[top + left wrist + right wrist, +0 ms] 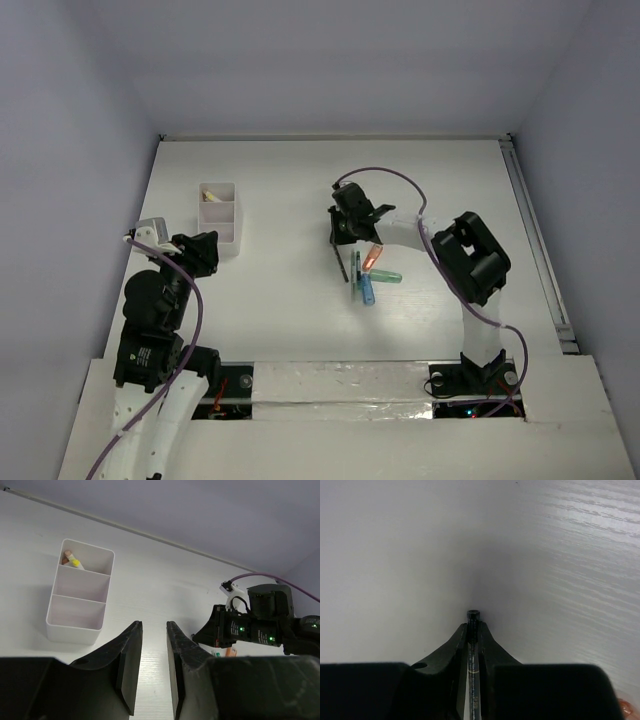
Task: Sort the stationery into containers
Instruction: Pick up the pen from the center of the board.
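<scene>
The white three-compartment organizer [220,214] stands at the left; its far compartment holds sticks with a yellow and a pink end [73,561]. The other two compartments look empty. My left gripper [201,251] is open and empty just near of the box, as the left wrist view [154,625] shows. My right gripper [341,236] is shut on a slim dark pen [473,616], held above the table mid-field. On the table beside it lie an orange marker [372,258], a mint-green marker [384,276], a blue marker [367,291] and a dark pen [357,267].
The right arm [250,627] shows in the left wrist view, with the orange marker [230,651] under it. A purple cable [395,180] loops over the right arm. A rail [535,240] runs along the table's right edge.
</scene>
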You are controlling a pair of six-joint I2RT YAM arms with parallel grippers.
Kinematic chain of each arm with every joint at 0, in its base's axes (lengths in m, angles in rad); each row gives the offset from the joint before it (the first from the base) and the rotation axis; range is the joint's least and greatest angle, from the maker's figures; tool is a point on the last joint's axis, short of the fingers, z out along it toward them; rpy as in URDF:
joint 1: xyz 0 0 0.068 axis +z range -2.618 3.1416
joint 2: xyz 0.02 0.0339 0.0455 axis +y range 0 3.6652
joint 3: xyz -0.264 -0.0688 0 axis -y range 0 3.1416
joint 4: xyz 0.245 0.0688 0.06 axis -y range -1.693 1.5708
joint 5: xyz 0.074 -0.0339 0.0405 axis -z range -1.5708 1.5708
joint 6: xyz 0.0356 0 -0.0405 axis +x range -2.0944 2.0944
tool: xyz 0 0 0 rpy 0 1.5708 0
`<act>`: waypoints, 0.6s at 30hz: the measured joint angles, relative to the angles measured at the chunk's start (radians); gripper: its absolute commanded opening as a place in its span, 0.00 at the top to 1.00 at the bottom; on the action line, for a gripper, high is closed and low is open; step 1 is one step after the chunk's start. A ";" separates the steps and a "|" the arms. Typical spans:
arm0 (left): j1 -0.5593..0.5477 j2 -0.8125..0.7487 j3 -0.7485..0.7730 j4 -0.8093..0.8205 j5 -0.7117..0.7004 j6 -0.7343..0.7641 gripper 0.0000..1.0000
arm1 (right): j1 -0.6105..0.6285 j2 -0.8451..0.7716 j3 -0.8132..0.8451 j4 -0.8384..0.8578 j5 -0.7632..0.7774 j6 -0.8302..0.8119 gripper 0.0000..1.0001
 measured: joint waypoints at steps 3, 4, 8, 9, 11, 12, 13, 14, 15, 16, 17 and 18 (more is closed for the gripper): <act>0.000 0.000 0.000 0.000 -0.001 0.000 0.77 | 0.000 0.010 0.014 -0.002 -0.005 -0.004 0.77; 0.000 0.000 0.000 0.000 -0.002 0.000 0.77 | 0.000 0.012 0.018 -0.002 -0.006 -0.009 0.77; 0.000 0.000 0.000 0.000 -0.002 0.000 0.77 | 0.011 0.029 0.044 -0.013 -0.005 -0.027 1.00; 0.000 0.000 0.000 0.000 -0.002 0.000 0.77 | 0.015 0.034 0.051 -0.011 -0.004 -0.030 1.00; 0.000 0.000 0.000 0.000 -0.002 0.000 0.77 | 0.024 0.037 0.055 -0.010 -0.006 -0.031 1.00; 0.000 0.000 0.000 0.000 -0.002 0.000 0.77 | 0.027 0.037 0.055 -0.009 -0.009 -0.031 1.00; 0.000 0.000 0.000 0.000 -0.002 0.000 0.76 | 0.030 0.037 0.055 -0.005 -0.012 -0.031 1.00; 0.000 0.000 0.000 0.000 -0.002 0.000 0.76 | 0.032 0.037 0.055 -0.002 -0.014 -0.031 1.00; 0.000 0.000 0.000 0.000 -0.002 0.000 0.77 | 0.033 0.036 0.055 0.006 -0.021 -0.031 1.00; 0.000 0.000 0.000 0.000 -0.002 0.000 0.76 | 0.033 0.034 0.055 0.018 -0.032 -0.030 1.00; 0.000 0.000 0.000 0.000 -0.002 0.000 0.76 | 0.033 0.031 0.055 0.034 -0.047 -0.030 1.00; 0.000 0.000 0.000 0.000 -0.002 0.000 0.77 | 0.033 0.026 0.055 0.054 -0.064 -0.027 1.00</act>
